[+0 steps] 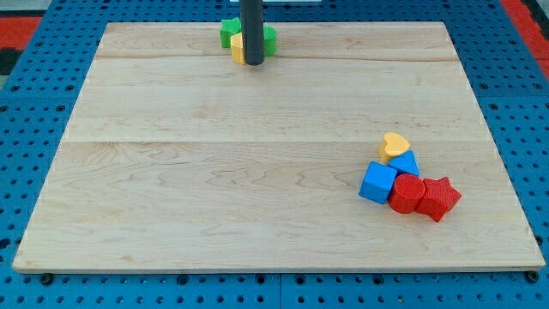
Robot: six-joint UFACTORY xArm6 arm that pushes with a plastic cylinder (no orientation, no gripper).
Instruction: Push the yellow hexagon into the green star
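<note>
The green star (228, 31) lies at the view's top edge of the wooden board, left of centre, partly hidden behind my rod; a separate green round block also shows right of the rod. The yellow hexagon (237, 47) sits against the star's lower side, and only a sliver of it shows left of the rod. My tip (253, 63) rests on the board just right of and below the yellow hexagon, touching or nearly touching it.
At the view's lower right a cluster lies together: a yellow heart (395, 144), a blue triangular block (405, 162), a blue cube (378, 182), a red block (407, 194) and a red star (438, 197). The wooden board (214, 172) sits on a blue pegboard.
</note>
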